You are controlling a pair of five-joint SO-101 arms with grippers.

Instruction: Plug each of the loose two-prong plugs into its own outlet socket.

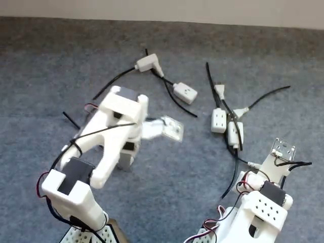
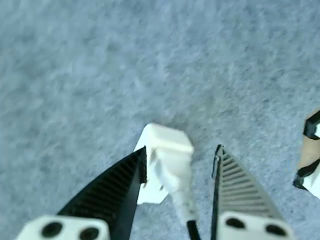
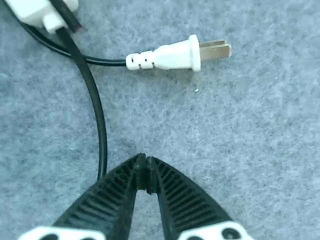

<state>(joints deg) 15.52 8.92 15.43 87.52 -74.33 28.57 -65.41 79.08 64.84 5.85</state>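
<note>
A white outlet socket (image 2: 167, 155) with its black cord lies on the grey carpet between the open fingers of my left gripper (image 2: 180, 150). One finger touches it and the other stands apart. From above, that gripper (image 1: 169, 127) is left of the middle of the carpet. My right gripper (image 3: 146, 160) is shut on nothing, a short way from a loose white two-prong plug (image 3: 172, 55) with bare prongs. In the high view this gripper (image 1: 282, 148) is at the right, and the plug (image 1: 253, 164) lies by it.
More white pieces lie on the carpet: an angled plug (image 1: 148, 63), a socket (image 1: 185, 92), two sockets (image 1: 218, 120) (image 1: 235, 132) side by side, and small plugs (image 1: 219, 90) (image 1: 241, 112). Black cords (image 1: 234, 172) cross between them. Another socket (image 3: 37, 10) is beyond the loose plug.
</note>
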